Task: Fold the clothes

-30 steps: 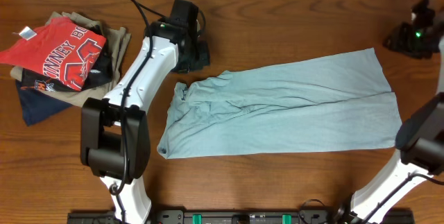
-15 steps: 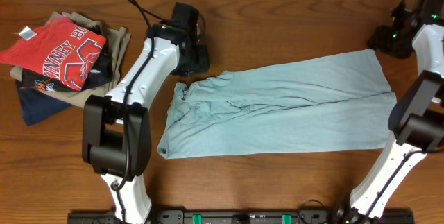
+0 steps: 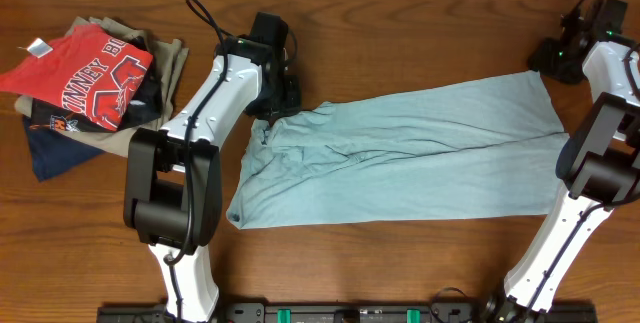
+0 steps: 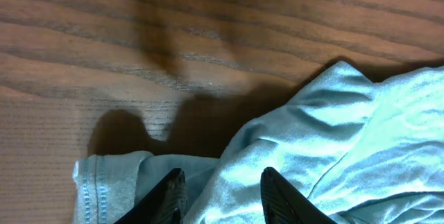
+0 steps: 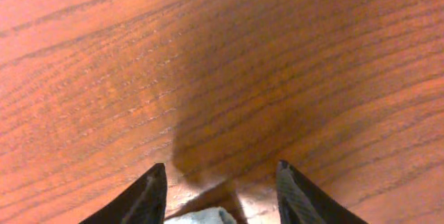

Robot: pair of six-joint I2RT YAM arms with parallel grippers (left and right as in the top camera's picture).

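The shirt (image 3: 400,158) lies spread long across the table (image 3: 400,23) in front of me. Its near edge is fairly straight and its left end is rumpled.

A second ago my left claw (image 4: 222,175) was clenched and hung just beyond that rumpled end. Now it has moved over the far left corner and its fingers have parted partway. A ridge of cloth lies beneath them and a stitched hem (image 4: 104,182) sits just to one side. It is released, still hanging above the fabric, and not yet closed on it.

My right claw (image 5: 220,167) has swung in from the table's side to the far right corner. It stands roughly half open and holds nothing. Only the tip of the shirt shows in the gap, with bare wood beyond.

I judge that both claws are now set along the far edge, ready to pinch there and draw it toward me for the next fold.
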